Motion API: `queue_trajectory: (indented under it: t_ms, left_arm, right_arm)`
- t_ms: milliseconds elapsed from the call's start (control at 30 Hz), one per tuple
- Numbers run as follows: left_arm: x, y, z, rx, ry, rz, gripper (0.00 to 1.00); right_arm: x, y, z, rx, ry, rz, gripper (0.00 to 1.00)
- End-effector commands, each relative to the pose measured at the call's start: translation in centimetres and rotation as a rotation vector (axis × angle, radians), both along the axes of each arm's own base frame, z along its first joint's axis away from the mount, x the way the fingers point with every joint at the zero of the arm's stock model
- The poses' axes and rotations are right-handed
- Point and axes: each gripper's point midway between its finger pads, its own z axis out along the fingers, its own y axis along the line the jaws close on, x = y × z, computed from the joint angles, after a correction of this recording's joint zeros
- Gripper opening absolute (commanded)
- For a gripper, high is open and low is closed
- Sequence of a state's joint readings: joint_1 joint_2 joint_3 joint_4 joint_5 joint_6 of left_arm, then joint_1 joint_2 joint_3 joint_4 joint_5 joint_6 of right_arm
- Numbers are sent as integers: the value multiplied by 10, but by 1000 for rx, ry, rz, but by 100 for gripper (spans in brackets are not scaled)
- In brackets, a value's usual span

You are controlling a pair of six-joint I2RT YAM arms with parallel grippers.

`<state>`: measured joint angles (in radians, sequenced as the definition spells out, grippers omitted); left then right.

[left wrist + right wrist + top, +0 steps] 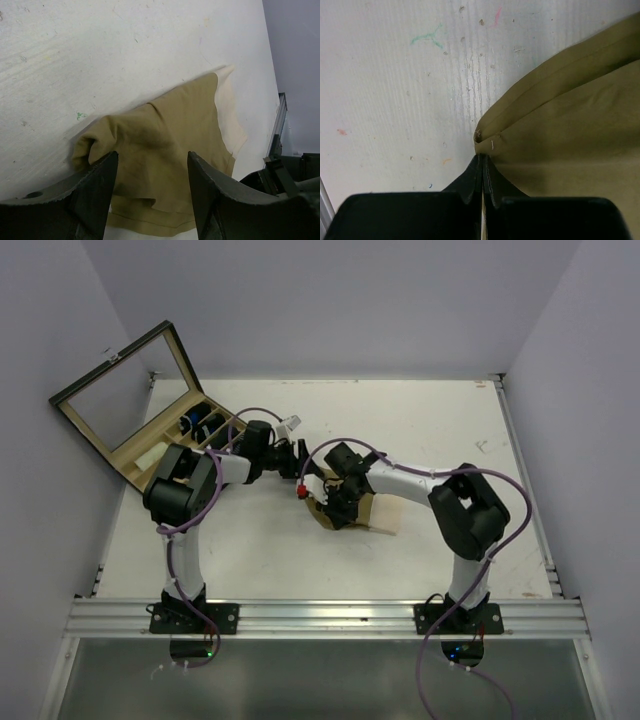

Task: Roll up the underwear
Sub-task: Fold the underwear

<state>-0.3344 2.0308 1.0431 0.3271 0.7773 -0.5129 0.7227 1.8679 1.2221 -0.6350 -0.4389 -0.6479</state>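
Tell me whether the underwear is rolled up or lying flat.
Neither fully: the underwear lies mostly flat on the table, with one end bunched into a loose fold. No tight roll shows.

The white-and-black left arm (185, 530) is standing up from its base, bending at the elbow and stretching rightward toward its partner. Its black 2-finger left gripper (152, 160) is holding its jaws partly apart, both dark fingers (95, 192) angling downward. The white-and-black right arm (455, 520) is folding leftward, its wrist tipping down, and the black 2-finger right gripper (482, 162) is pressing its jaws fully together, tips touching.
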Motion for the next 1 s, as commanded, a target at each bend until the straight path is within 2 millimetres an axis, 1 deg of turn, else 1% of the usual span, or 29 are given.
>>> queue_trajectory:
  t_ms: [0, 67, 167, 200, 233, 267, 300, 367, 400, 500, 567, 667, 700, 733, 767, 800, 900, 967]
  left_arm:
    - [-4, 7, -14, 58, 32, 23, 63]
    - [-5, 6, -6, 44, 13, 15, 66]
    - [-3, 5, 14, 30, -23, 10, 70]
    - [-2, 6, 26, 23, -48, 11, 71]
    - [-2, 6, 31, 26, -61, 12, 73]
    - [-1, 6, 38, 25, -78, 15, 73]
    - [0, 8, 50, 21, -97, 22, 73]
    - [-1, 8, 61, 4, -108, 21, 73]
    - [1, 10, 71, -8, -127, 24, 74]
    - [-2, 8, 88, -51, -133, 2, 74]
    - [-3, 6, 94, -76, -134, -4, 73]
    - [-5, 2, 89, -110, -95, -6, 72]
    - [-6, 0, 80, -116, -65, -8, 70]
    - [-4, -2, 82, -144, -61, -3, 69]
    - [-4, -4, 79, -156, -54, -9, 68]
    - [-3, -7, 69, -157, -46, -14, 66]
    - [2, -12, 48, -158, -24, -26, 59]
    - [4, -11, 38, -144, -6, -11, 59]
  right_arm:
    - [-7, -1, -12, -15, 52, 9, 0]
    - [-4, 0, -14, -22, 47, 6, 0]
    - [-4, -1, -17, -38, 61, 2, 0]
    - [-5, -1, -18, -40, 68, 3, 0]
    - [-4, 0, -19, -42, 71, 0, 0]
    - [-5, -1, -19, -43, 75, 0, 0]
    - [-5, 0, -18, -40, 75, -2, 0]
    - [-5, 0, -18, -40, 75, 1, 0]
    - [-5, 0, -18, -43, 78, 2, 0]
    - [-5, 0, -18, -42, 80, 4, 0]
    - [-5, 1, -17, -39, 78, 4, 0]
    - [-3, 2, -15, -34, 74, 9, 0]
    - [-3, 2, -15, -35, 72, 9, 0]
    - [-2, 3, -14, -34, 68, 8, 0]
    - [-2, 2, -14, -36, 68, 9, 0]
    - [-2, 3, -13, -34, 69, 10, 0]
    - [-3, 2, -14, -42, 74, 12, 0]
    - [-3, 2, -14, -42, 77, 11, 1]
